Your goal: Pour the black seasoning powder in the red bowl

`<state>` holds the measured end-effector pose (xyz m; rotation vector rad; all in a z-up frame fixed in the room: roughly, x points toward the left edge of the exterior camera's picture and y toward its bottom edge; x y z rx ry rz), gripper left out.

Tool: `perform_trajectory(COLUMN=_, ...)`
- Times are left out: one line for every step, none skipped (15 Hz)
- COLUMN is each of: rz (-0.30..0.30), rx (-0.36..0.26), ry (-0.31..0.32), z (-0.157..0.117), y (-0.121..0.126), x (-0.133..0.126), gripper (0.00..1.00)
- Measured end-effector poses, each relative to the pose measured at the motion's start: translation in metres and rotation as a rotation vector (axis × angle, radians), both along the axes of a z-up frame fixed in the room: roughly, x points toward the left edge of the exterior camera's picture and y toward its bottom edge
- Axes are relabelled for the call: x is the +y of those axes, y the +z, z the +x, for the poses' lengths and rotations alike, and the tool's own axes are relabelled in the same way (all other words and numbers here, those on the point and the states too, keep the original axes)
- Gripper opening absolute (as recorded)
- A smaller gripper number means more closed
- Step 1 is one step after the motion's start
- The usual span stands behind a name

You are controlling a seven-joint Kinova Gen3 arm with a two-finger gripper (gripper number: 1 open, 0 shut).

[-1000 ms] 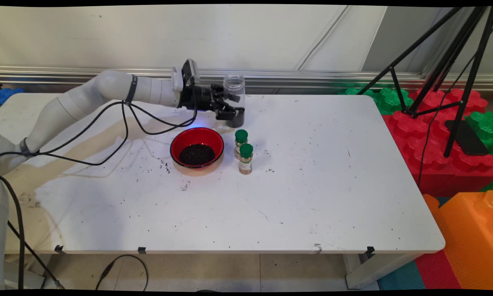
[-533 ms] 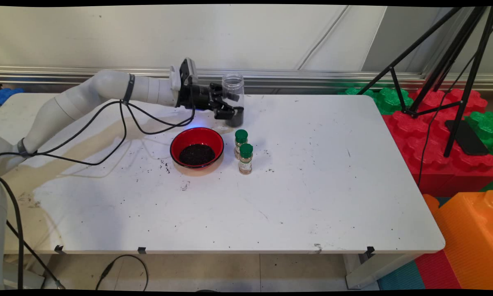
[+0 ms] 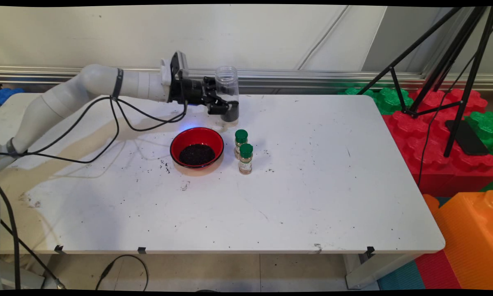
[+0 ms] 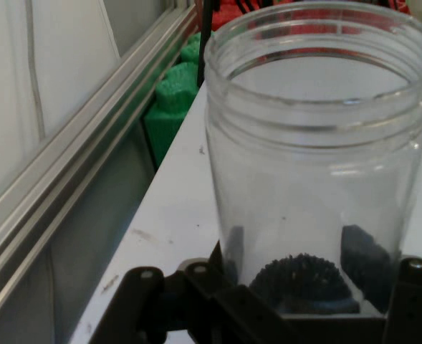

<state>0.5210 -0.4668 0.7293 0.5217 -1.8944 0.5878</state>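
My gripper (image 3: pixel 225 107) is shut on a clear plastic jar (image 3: pixel 226 87) with no lid, and a little dark granular stuff lies in the jar's bottom. I hold it upright, just above the table's far side and behind a red bowl (image 3: pixel 180 141) that contains dark granules. In the hand view the jar (image 4: pixel 314 165) fills the right half of the frame, with the gripper (image 4: pixel 279 304) clasping its lower part from both sides. Two small spice bottles with green caps (image 3: pixel 241 142) (image 3: pixel 245 158) stand right of the bowl.
Dark crumbs are scattered on the white table (image 3: pixel 312 185) around the bowl. Black cables (image 3: pixel 119 119) hang from the arm over the table's left part. A black tripod (image 3: pixel 456 61) and red, green and orange foam blocks (image 3: pixel 443 144) stand off the right edge.
The gripper has carried the jar up and to the left, away from the spice bottles. The bowl and the bottles have not moved.
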Motion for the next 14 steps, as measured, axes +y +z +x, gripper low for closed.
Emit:
perform_trajectory(rz=-0.005, rx=0.0, ry=0.001, z=0.003, y=0.004, x=0.003, gripper=0.0)
perform_trajectory(rz=-0.011, rx=-0.001, ry=-0.001, z=0.005, y=0.008, x=0.006, gripper=0.0)
perform_trajectory(rz=-0.017, rx=-0.004, ry=-0.004, z=0.008, y=0.011, x=0.009, gripper=0.0)
perform_trajectory(rz=-0.022, rx=-0.006, ry=-0.005, z=0.009, y=0.013, x=0.011, gripper=0.0)
perform_trajectory(rz=-0.029, rx=-0.01, ry=-0.01, z=0.012, y=0.016, x=0.014, gripper=0.0)
perform_trajectory(rz=-0.035, rx=-0.013, ry=-0.014, z=0.013, y=0.018, x=0.017, gripper=0.0)
perform_trajectory(rz=-0.045, rx=-0.018, ry=-0.02, z=0.015, y=0.021, x=0.02, gripper=0.0)
perform_trajectory(rz=-0.05, rx=-0.022, ry=-0.025, z=0.016, y=0.022, x=0.022, gripper=0.0)
perform_trajectory(rz=-0.059, rx=-0.029, ry=-0.031, z=0.018, y=0.025, x=0.026, gripper=0.0)
perform_trajectory(rz=-0.069, rx=-0.038, ry=-0.039, z=0.021, y=0.027, x=0.03, gripper=0.0)
perform_trajectory(rz=-0.078, rx=-0.045, ry=-0.044, z=0.023, y=0.029, x=0.033, gripper=0.0)
perform_trajectory(rz=-0.084, rx=-0.049, ry=-0.048, z=0.024, y=0.03, x=0.035, gripper=0.0)
perform_trajectory(rz=-0.094, rx=-0.058, ry=-0.053, z=0.026, y=0.032, x=0.039, gripper=0.0)
perform_trajectory(rz=-0.105, rx=-0.068, ry=-0.057, z=0.028, y=0.033, x=0.041, gripper=0.0)
